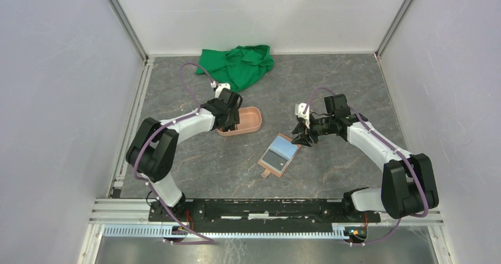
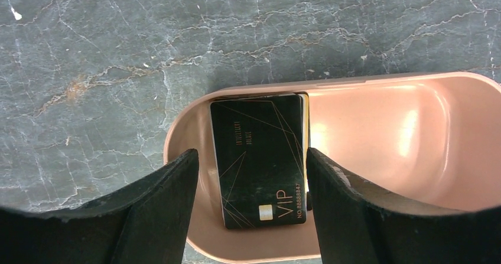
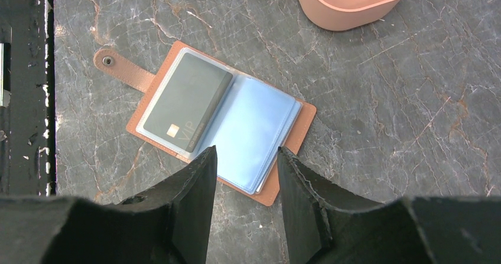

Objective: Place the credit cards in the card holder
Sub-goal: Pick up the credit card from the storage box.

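Observation:
The tan card holder [image 1: 280,155] lies open on the table, also in the right wrist view [image 3: 295,135], with a dark card [image 3: 186,101] in its left clear pocket and a light blue sleeve [image 3: 254,131] on the right. Black credit cards [image 2: 260,157] are stacked in the left end of the pink oval tray [image 2: 413,128]. My left gripper [image 2: 251,163] is open over the tray [image 1: 251,119], its fingers either side of the top card and not closed on it. My right gripper [image 3: 245,157] is open and empty above the table by the holder's back right corner.
A crumpled green cloth [image 1: 236,64] lies at the back of the table. The pink tray [image 3: 351,1] stands just beyond the holder. White walls with metal rails enclose the table on three sides.

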### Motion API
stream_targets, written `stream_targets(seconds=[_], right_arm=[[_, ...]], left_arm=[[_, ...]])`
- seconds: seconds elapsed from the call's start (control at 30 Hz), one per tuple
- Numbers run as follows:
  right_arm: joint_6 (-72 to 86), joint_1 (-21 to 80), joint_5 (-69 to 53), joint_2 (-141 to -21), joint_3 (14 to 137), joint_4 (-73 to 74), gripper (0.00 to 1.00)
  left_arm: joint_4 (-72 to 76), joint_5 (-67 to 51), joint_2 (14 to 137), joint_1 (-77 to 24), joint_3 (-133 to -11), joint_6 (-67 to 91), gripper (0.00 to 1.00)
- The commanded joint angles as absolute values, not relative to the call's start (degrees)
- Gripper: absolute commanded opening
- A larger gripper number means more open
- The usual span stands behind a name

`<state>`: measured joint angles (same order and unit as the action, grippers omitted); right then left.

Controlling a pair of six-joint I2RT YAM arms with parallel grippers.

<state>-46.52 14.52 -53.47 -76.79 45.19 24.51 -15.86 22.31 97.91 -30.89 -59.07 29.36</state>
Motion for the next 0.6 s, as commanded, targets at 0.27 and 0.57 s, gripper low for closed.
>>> stream_targets(seconds=[0.27, 0.57], right_arm=[[-47.2, 14.5, -53.4, -76.8, 46.3, 24.4, 0.49], [-47.5, 14.6, -53.4, -76.6, 46.4, 24.6, 0.49]], left_arm=[[-16.1, 25.1, 101.5, -31.5, -62.5, 32.5, 0.73], [-16.2, 24.9, 103.2, -31.5, -63.0, 32.5, 0.70]])
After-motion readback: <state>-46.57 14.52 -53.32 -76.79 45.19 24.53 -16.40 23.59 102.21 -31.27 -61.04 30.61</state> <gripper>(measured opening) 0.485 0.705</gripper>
